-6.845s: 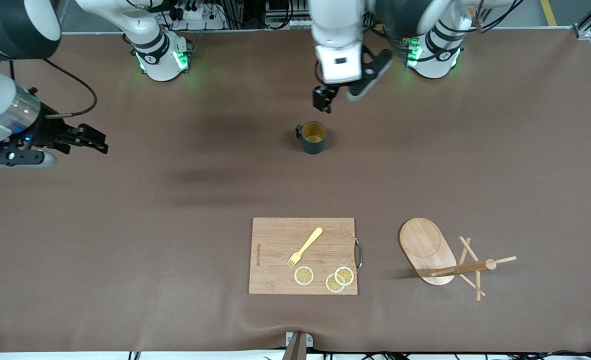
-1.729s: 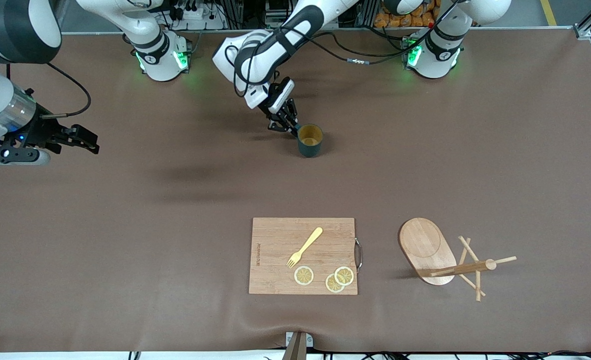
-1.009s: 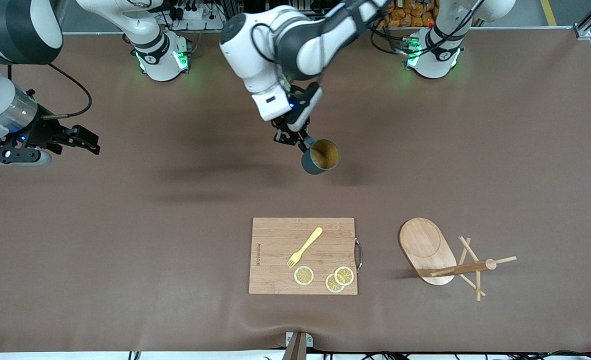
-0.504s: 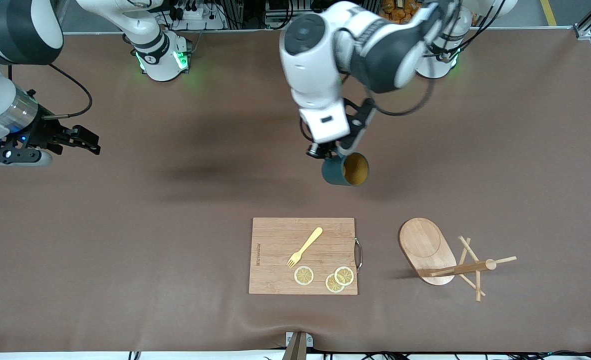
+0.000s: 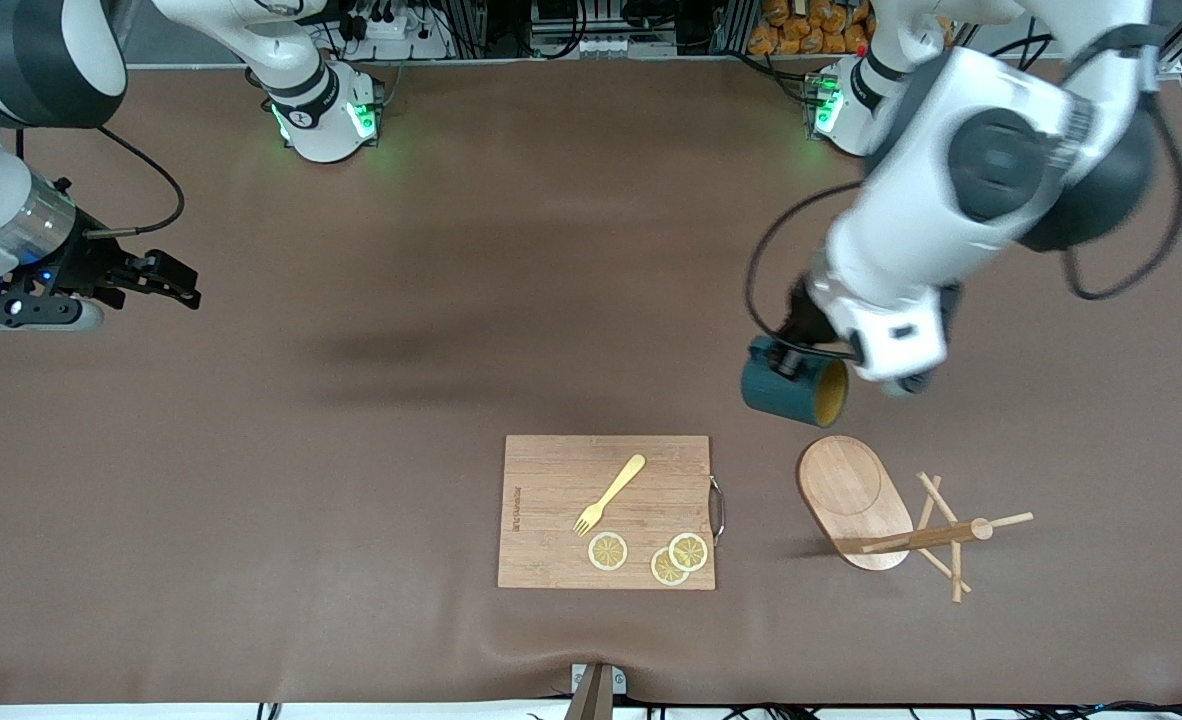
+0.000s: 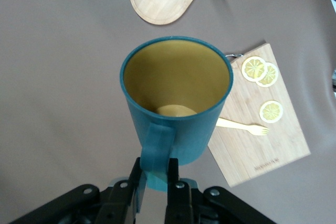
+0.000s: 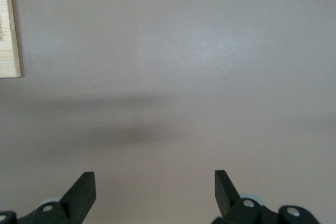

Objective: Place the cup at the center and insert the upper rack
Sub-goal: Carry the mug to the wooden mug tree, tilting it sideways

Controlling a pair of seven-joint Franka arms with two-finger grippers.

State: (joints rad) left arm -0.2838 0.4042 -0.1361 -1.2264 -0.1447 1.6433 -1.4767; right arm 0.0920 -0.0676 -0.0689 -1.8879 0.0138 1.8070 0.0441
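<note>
Two arms are out over the brown surface (image 5: 351,450). Going from the right arm's end, the right gripper (image 5: 179,283) waits in the air over bare mat, its fingers (image 7: 81,191) spread wide with nothing between them. Toward the middle lies a cutting board (image 5: 551,470) with a yellow fork (image 5: 609,494) and three lemon slices (image 5: 651,555) on it. Over by the left arm's end, the left gripper (image 6: 155,181) has its fingers (image 6: 175,190) clamped on the handle of the cup (image 5: 789,392), which hangs tilted in the air, just above the oval base of the upper rack (image 5: 854,487). That rack stands upright on the surface, its post and pegs rising from the base.
</note>
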